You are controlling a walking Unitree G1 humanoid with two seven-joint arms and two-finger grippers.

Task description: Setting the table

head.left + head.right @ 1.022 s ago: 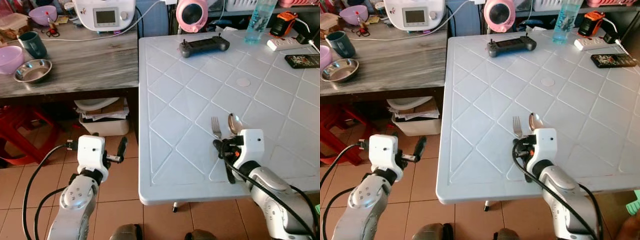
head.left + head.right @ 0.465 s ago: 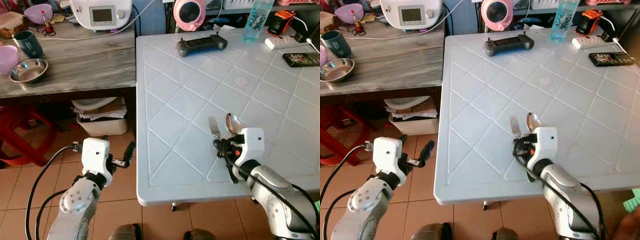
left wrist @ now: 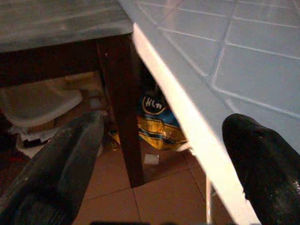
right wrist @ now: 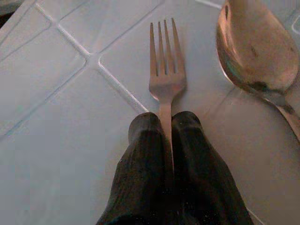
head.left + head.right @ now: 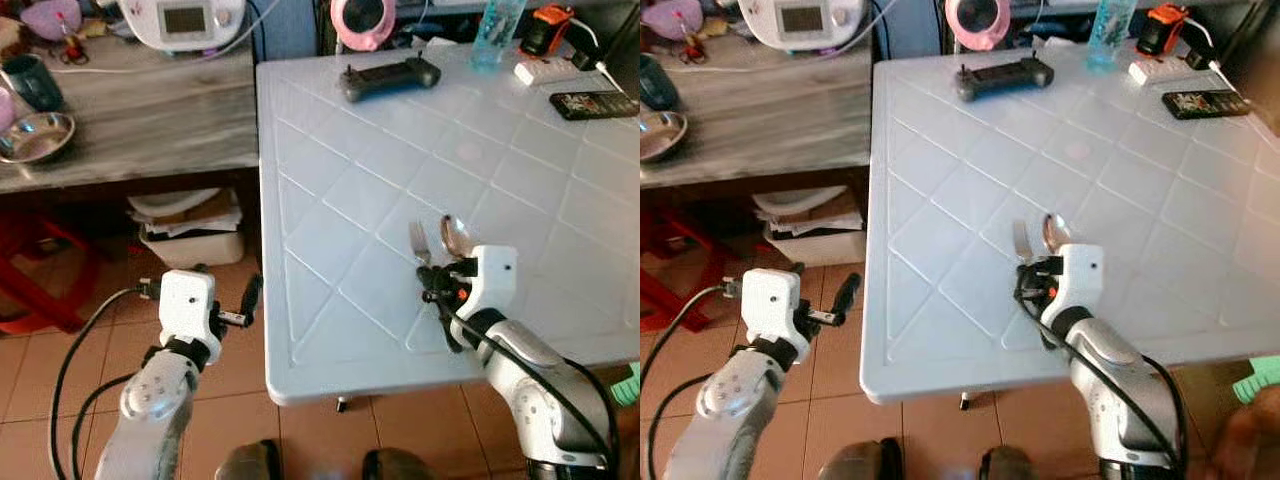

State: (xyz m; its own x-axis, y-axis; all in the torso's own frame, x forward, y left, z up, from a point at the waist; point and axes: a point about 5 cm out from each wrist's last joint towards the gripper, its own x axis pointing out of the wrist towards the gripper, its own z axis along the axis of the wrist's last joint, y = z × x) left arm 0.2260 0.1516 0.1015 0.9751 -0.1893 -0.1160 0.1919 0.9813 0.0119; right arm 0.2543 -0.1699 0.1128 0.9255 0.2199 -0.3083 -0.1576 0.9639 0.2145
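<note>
A metal fork (image 4: 165, 77) lies on the white table (image 5: 360, 180), tines pointing away from me, with a metal spoon (image 4: 251, 54) right beside it. My right gripper (image 4: 165, 123) is shut on the fork's handle, low on the table near its front edge. In the head views the fork (image 5: 418, 243) and spoon (image 5: 456, 233) peek out just beyond the right gripper (image 5: 440, 292). My left gripper (image 5: 248, 303) hangs open at about table height, left of the table's edge, with nothing between its fingers (image 3: 75, 154).
A game controller (image 5: 389, 78), a water bottle (image 5: 492, 35), a power strip (image 5: 552, 70) and a remote (image 5: 593, 103) lie at the table's far side. A wooden counter (image 5: 130, 110) with bowls, a cup and an appliance stands to the left, with boxes beneath it.
The camera has shifted, so the whole scene sits a little differently. My right gripper stays shut on the fork beside the spoon; the left arm hangs about the same.
</note>
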